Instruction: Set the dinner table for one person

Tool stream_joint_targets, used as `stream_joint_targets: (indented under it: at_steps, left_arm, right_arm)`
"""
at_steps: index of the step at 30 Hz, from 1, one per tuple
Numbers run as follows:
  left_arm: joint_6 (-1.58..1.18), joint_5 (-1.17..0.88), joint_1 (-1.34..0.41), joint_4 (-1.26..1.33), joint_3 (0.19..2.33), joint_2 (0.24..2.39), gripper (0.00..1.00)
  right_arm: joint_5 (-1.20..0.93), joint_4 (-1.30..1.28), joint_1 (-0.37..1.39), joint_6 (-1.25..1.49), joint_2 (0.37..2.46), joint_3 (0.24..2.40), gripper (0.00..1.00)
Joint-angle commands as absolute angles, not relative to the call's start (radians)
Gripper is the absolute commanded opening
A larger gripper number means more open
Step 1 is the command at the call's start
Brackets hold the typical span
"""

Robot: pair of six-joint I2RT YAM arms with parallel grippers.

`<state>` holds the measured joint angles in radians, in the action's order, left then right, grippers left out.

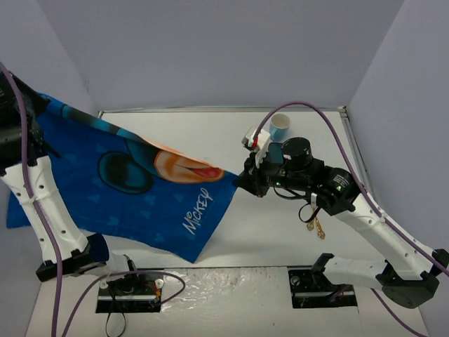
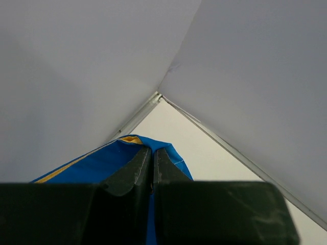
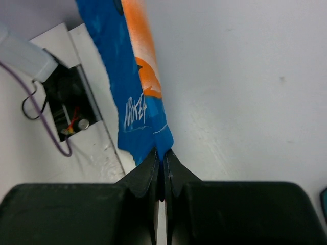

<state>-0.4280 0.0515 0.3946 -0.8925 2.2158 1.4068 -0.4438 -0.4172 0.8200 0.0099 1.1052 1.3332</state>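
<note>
A blue Mickey Mouse cloth placemat (image 1: 140,182) hangs stretched in the air above the white dinner table (image 1: 280,232). My left gripper (image 2: 152,153) is shut on its far left corner (image 2: 127,148), high by the left wall. My right gripper (image 1: 245,180) is shut on the mat's right corner (image 3: 161,140), near the table's middle. The mat sags between them, its lower corner touching the table near the front edge. In the right wrist view the mat (image 3: 127,76) runs away from the jaws, showing the word Mickey.
A white paper cup with blue inside (image 1: 280,125) stands at the back right. Gold cutlery (image 1: 316,223) lies under my right arm. Grey walls enclose the table on three sides.
</note>
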Motion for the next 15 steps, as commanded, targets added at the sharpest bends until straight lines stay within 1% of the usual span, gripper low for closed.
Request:
stream_joint_targets:
  at_steps: [1,5,9,15]
  left_arm:
    - [-0.52,-0.097,0.4,-0.725,2.276,1.432,0.0]
    - [-0.546,-0.118,0.4,-0.719,2.292,1.428,0.0]
    - [-0.548,-0.115,0.4,-0.72,2.287,1.4,0.0]
    - [-0.538,-0.098,0.4,-0.726,2.249,1.35,0.0]
  right_arm:
    - [-0.096,-0.383,0.817,0.052,1.105,1.422,0.0]
    - [-0.107,-0.383,0.818,0.038,1.105,1.478,0.0]
    - [-0.157,-0.386,0.818,0.025,1.091,1.481,0.0]
    - [-0.336,-0.388,0.818,0.021,1.078,1.476,0.0]
